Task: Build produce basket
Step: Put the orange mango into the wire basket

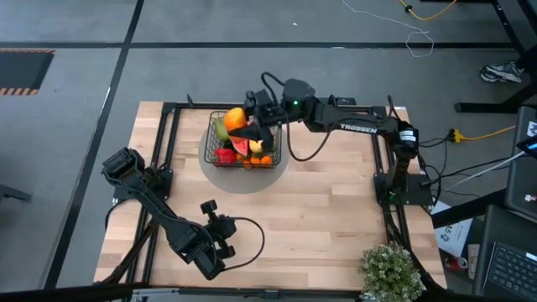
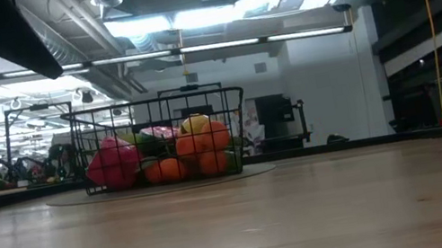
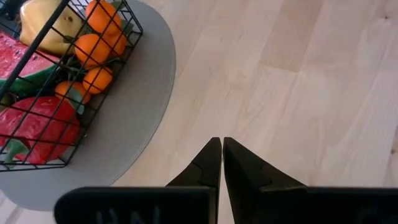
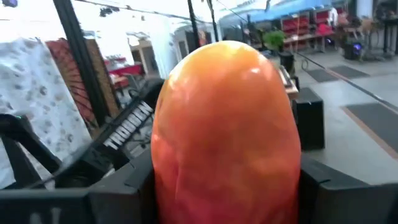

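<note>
Overhead, lower left of frame: left gripper (image 1: 220, 228) held still above the wooden desk (image 1: 336, 218), jaws clenched on nothing, tips touching in its wrist view. Lower right corner: potted plant (image 1: 390, 268), well apart from the work.

Farther up, centre of frame: grey round mat (image 1: 220, 176) on the desk, black wire basket (image 1: 211, 134) standing on it. Already inside: red fruit (image 1: 225, 155), watermelon slice (image 1: 242, 144), small oranges (image 1: 265, 158), a green piece (image 1: 221, 128) at the far left side.

Above the basket's upper edge: right gripper (image 1: 252, 113), reaching in from the right of frame, jaws grasping an orange-red mango (image 1: 236, 118). Mango filling the right wrist view, wedged between both fingers.

Seen level across the desk: basket left of centre, heaped nearly to its rim.

Likely risks: basket looks crowded, so a mango released from height could bounce off the pile, roll over the rim, or knock the oranges loose. Lowering too far could catch the wire rim and drag the basket off the mat.
</note>
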Tool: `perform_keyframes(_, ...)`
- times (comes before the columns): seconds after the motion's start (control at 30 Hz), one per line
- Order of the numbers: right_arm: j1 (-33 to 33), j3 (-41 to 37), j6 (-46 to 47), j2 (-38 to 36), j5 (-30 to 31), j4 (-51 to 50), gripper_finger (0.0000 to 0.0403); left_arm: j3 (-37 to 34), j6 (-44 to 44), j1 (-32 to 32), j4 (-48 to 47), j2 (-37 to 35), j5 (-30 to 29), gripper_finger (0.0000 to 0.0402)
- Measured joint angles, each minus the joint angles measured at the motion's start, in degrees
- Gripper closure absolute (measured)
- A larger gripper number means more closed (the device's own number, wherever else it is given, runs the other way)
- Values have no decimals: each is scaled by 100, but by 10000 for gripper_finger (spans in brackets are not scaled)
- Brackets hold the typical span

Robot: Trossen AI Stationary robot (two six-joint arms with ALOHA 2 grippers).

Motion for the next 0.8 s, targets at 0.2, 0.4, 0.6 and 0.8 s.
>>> perform_keyframes(0.2, -4, -2, 24, -2, -52, 52, 188, 0, -5, 0, -1, 0, 2, 388)
perform_keyframes(0.4, -11, -2, 11, -2, 65, -211, 188, 2, 58, -25, -441, 0, 155, 388)
perform_keyframes(0.6, -9, -2, 4, -2, 69, -285, 188, -2, -1698, -298, -3558, -420, -8, 388)
perform_keyframes(0.8, -9, -2, -1, -2, 171, -293, 188, -493, -1134, -547, -3279, -1150, -1005, 388)
